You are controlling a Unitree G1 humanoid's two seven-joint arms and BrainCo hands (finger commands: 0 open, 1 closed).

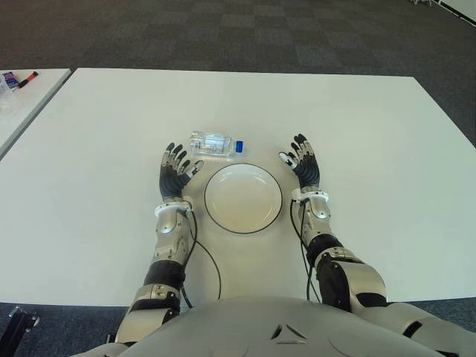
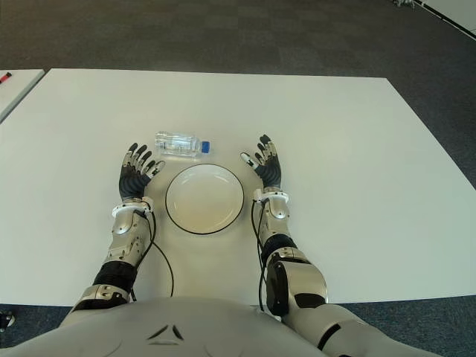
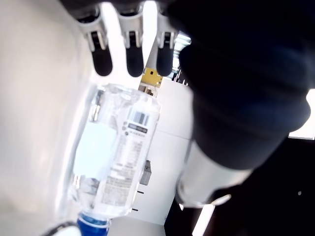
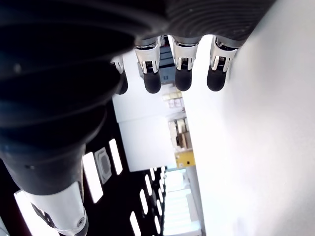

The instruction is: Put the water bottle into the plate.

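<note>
A clear water bottle [image 1: 214, 144] with a blue cap lies on its side on the white table [image 1: 97, 149], just beyond the white plate [image 1: 243, 198]. The plate has a dark rim and nothing on it. My left hand [image 1: 177, 167] is left of the plate, fingers spread, a little short of the bottle and apart from it. In the left wrist view the bottle [image 3: 118, 157] lies just past the straight fingertips [image 3: 102, 64]. My right hand [image 1: 300, 161] shows to the right of the plate, fingers spread and holding nothing.
A second white table [image 1: 22, 104] stands at the far left with a red marker [image 1: 27, 79] on it. Dark carpet [image 1: 238, 30] lies beyond the table's far edge.
</note>
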